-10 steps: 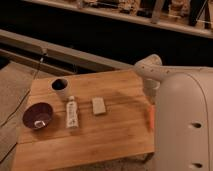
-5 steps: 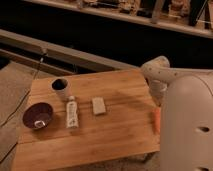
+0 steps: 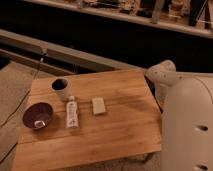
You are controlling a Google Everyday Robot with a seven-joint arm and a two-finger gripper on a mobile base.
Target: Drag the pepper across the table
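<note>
Pincer, clenched, is hidden behind the white arm (image 3: 187, 125) at the surface's (image 3: 120, 135) right edge; pepper probably hidden too, so drag slowly.

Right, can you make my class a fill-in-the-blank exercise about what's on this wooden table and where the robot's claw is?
1. The white tube lies between the purple bowl and the pale ____.
2. Counting the cup too, ____ things show on the table.
3. The claw, shut, is hidden behind the robot's white ____, at the table's right edge.
Missing words: block; four; arm.
</note>
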